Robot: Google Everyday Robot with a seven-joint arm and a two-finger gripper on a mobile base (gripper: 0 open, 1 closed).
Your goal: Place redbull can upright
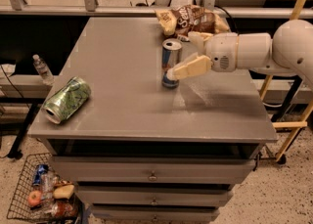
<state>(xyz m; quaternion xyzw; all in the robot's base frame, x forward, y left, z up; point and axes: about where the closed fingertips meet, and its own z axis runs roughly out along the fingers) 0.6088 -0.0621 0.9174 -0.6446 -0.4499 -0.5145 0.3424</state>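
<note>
Can stands upright on desk, right of centre and toward the back edge, just in front of the chip bag. Gripper comes in from the right edge at can height, fingers spread wide: one finger crosses the can's lower front, the other sits by its top right; contact cannot be told. Green can lies on its side near the front-left corner.

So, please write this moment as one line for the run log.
slim silver-blue metal redbull can: standing upright on grey table | gripper: open, beside can | fat green patterned can: lying near table edge
</note>
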